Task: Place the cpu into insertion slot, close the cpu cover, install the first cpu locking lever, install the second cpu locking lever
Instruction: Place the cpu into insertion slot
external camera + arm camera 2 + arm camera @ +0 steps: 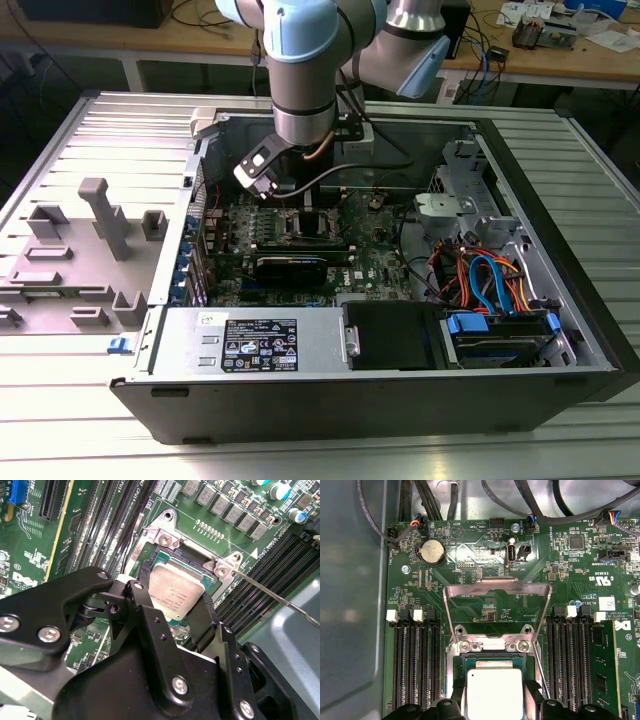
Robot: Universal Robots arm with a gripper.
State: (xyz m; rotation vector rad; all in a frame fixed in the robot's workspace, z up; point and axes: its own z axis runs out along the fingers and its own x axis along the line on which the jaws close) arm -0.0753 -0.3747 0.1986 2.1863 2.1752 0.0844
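Status: step 1 is underway, nothing after it is done. The cpu [176, 591] is right at the insertion slot [170, 555], metal top up and square to the socket rim. I can't tell whether it's fully seated or just above the contacts. The cpu cover [497, 586] is flipped open, its frame lying back over the green board [485, 555] beyond the slot, so closing it is still to do. Both locking levers are still to do as well. The one thin lever rod [270, 594] I can make out angles away from the socket corner and isn't hooked under anything. The tool [176, 602] is down inside the pc case [590, 300], which sits mid-worktop [100, 130], and it's directly over the socket. Its fingers [207, 615] are narrowed to about cpu width, one black pad on each of two opposite edges of the chip. As far as I can see it's clamped on the cpu, not released. In the first wrist view both pads flank the chip with no visible gap, and they touch nothing else.
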